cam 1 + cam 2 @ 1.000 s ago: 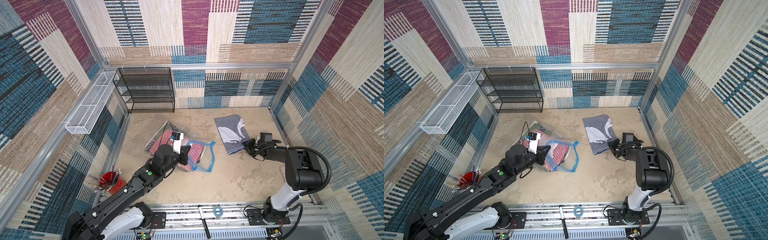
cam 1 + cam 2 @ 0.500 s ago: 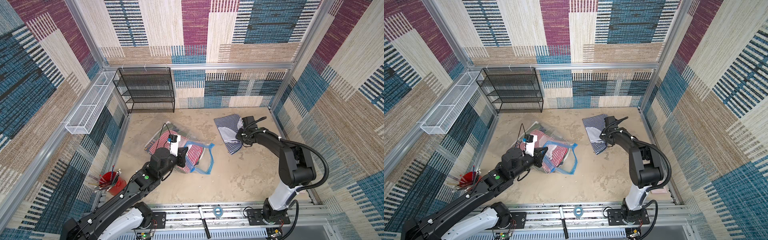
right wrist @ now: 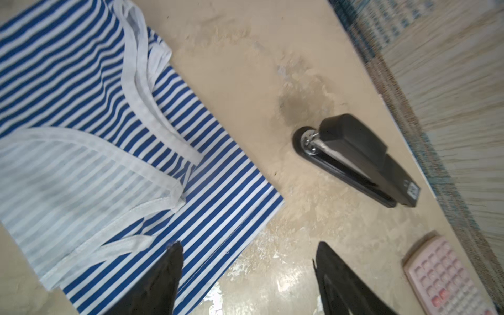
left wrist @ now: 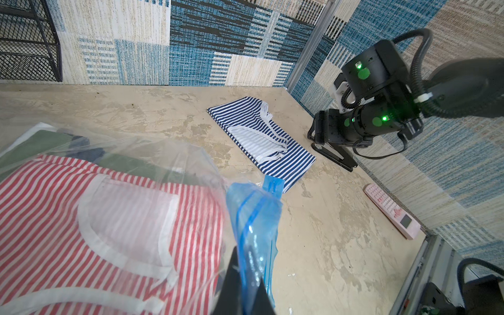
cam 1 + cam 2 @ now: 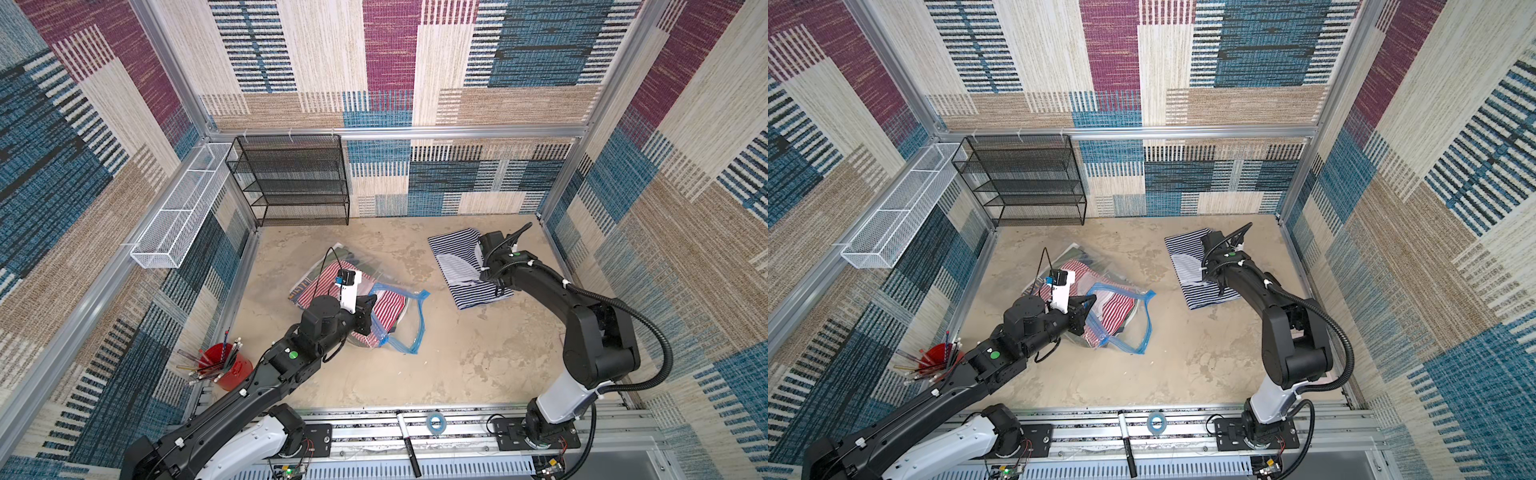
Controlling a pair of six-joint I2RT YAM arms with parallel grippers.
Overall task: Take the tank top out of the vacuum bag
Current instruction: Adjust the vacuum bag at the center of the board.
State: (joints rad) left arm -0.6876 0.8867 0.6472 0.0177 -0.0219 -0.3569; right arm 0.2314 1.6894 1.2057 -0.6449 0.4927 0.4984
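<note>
Blue-striped tank top [image 5: 455, 266] lies flat, far right on the counter [image 5: 457, 357], well apart from the vacuum bag [image 5: 418, 328]. Right pincer [image 3: 249, 246] is released, jaws spread above the hem: lift straight up, snag no cloth, mind the stapler [image 3: 362, 161]. Left pincer [image 4: 246, 272] is clenched on the bag's zip strip [image 4: 256, 218]; hold it steady.

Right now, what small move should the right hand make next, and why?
Probably lift the right hand away: it is open and empty at the blue top, which lies outside the bag. The left hand pinches the bag.
</note>
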